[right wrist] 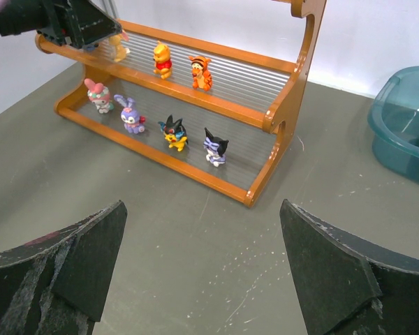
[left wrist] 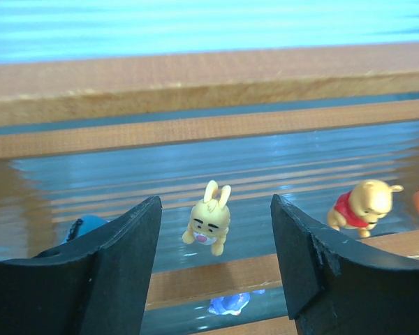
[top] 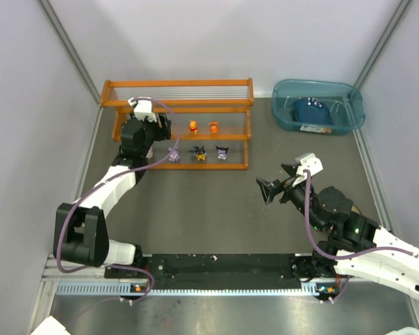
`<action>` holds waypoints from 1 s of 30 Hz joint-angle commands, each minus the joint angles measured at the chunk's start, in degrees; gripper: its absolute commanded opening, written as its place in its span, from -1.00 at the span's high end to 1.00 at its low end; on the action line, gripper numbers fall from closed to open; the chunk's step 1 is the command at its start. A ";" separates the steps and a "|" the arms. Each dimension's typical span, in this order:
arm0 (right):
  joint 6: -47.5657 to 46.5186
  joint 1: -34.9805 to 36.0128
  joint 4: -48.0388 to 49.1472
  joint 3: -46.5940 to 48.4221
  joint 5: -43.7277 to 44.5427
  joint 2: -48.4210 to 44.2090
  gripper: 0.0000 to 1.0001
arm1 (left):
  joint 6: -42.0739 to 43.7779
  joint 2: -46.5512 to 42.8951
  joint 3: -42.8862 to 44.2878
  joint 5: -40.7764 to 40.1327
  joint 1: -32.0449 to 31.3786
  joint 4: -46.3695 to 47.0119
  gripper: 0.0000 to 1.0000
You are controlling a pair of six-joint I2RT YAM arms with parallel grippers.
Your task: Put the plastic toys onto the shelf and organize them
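Seven plastic toys (right wrist: 173, 132) stand on the shelf (right wrist: 279, 115). On its middle tier the left end effector (left wrist: 215, 209) is spread around a yellow rabbit (left wrist: 211, 222), touching neither side. A yellow bear (left wrist: 363, 206) and an orange tiger (right wrist: 200, 72) stand at the rabbit's 3 o'clock. Four more line the lower tier. At the shelf's 4 o'clock the right end effector (right wrist: 202, 209) hangs wide and empty over the desk (right wrist: 195, 279).

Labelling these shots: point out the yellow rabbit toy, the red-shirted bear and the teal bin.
yellow rabbit toy (left wrist: 208, 222): left wrist view, its face.
red-shirted bear (left wrist: 369, 201): left wrist view, its head.
teal bin (top: 280, 105): top external view, its left wall.
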 commanded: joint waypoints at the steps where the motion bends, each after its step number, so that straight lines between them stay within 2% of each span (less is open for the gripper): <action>1: 0.21 0.51 0.87 0.53 0.41 -0.05 -0.85 | -1.27 -4.86 1.35 1.73 0.29 1.76 -0.41; 7: 0.56 0.51 0.96 0.36 -0.03 -0.31 -0.85 | -4.07 -10.48 -1.89 2.17 0.29 -0.70 -0.52; 9: 0.65 0.51 0.87 0.36 -0.03 -0.40 -0.85 | -6.09 -13.82 -2.25 2.61 0.29 -4.64 -0.61; 10: 0.73 0.60 0.78 0.36 0.15 -0.49 -0.85 | -8.62 -17.22 -1.99 1.91 0.29 -10.75 -0.76; 12: 0.56 0.51 0.87 0.53 0.32 -0.40 -0.85 | -11.10 -21.18 -1.90 0.86 0.29 -14.92 -0.92; 14: 0.74 0.51 0.78 0.80 1.20 -0.40 -0.87 | -12.94 -24.27 -2.25 -0.55 0.29 -21.17 -0.98; 16: 1.43 0.51 0.52 1.15 2.43 -0.14 -0.89 | -14.01 -28.84 -3.21 -3.01 0.29 -26.59 -0.98; 17: 1.53 0.51 0.34 1.32 2.87 0.13 -0.97 | -14.62 -30.51 -3.48 -3.80 0.29 -28.37 -0.98; 23: 3.28 0.51 -0.36 3.00 5.94 3.29 -0.98 | -15.85 -41.76 -3.75 -6.79 0.29 -39.53 -0.98; 27: 5.74 0.51 -0.36 2.56 8.23 4.61 -0.98 | -15.24 -46.25 -4.62 -7.40 0.29 -42.54 -0.98; 30: 7.59 -0.45 -1.15 2.38 6.40 6.36 -0.98 | -14.89 -48.89 -5.42 -8.64 0.29 -45.08 -0.98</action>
